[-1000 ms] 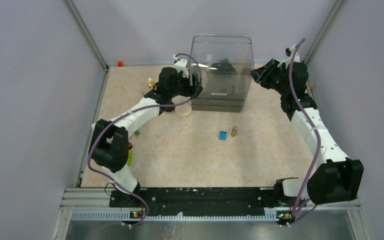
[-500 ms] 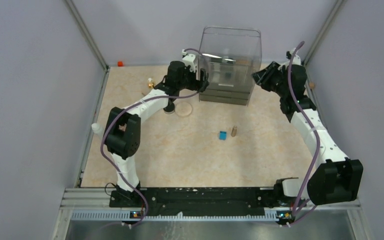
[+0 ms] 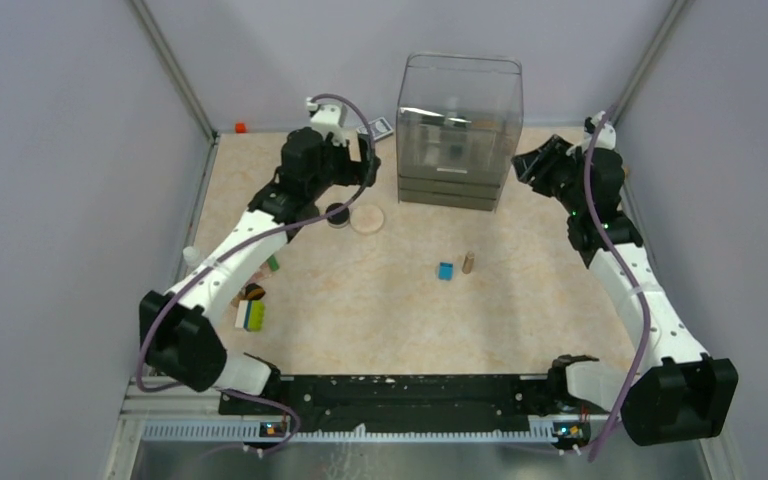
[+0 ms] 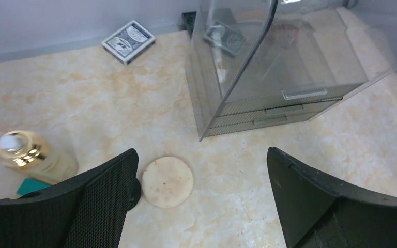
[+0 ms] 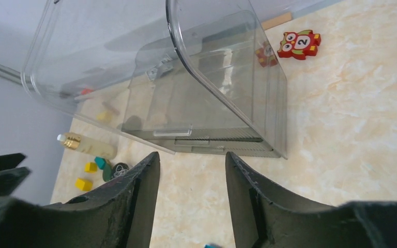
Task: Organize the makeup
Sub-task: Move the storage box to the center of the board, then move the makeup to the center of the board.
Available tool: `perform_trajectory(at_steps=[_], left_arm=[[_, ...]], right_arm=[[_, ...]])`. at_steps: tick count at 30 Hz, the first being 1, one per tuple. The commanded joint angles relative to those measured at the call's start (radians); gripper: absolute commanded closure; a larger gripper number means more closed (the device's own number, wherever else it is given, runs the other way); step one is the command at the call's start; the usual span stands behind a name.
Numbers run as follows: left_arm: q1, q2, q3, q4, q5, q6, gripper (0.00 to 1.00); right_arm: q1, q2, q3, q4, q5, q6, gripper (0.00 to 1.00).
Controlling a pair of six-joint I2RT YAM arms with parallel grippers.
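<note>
Left gripper (image 4: 200, 155) back from clear case (image 3: 460, 100), wide | right gripper (image 5: 192, 155) parted (seemingly empty) near its edge

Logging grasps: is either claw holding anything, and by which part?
Nothing is held. The left claw is wide open near the beige disc; the right claw is open and empty too.

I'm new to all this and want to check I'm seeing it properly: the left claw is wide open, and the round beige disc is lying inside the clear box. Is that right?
Not quite. The left gripper is wide open, but the beige disc lies on the table, outside the clear box and apart from it. The left wrist view shows this.
</note>
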Motion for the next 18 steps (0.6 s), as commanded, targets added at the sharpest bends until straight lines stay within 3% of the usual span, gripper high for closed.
perform_trajectory(at_steps=[1, 3, 8, 13, 18], left_arm=[[0.056, -0.154, -0.043, -0.114, -0.072, -0.069, 0.01], [0.097, -0.204, -0.066, -0.148, -0.056, -0.078, 0.01], [0.206, -0.301, -0.136, -0.216, 0.056, -0.068, 0.01], [0.211, -0.374, -0.226, -0.212, -0.009, -0.080, 0.01], [0.211, -0.418, -0.288, -0.166, 0.083, -0.083, 0.01]], right_arm=[[0.004, -0.078, -0.043, 0.035, 0.054, -0.040, 0.48], [0.003, -0.095, -0.064, 0.034, 0.057, -0.035, 0.42], [-0.005, -0.108, -0.124, 0.018, 0.056, 0.031, 0.38], [-0.037, -0.137, -0.234, 0.066, -0.004, 0.054, 0.38], [-0.037, -0.161, -0.312, 0.091, -0.022, 0.079, 0.39]])
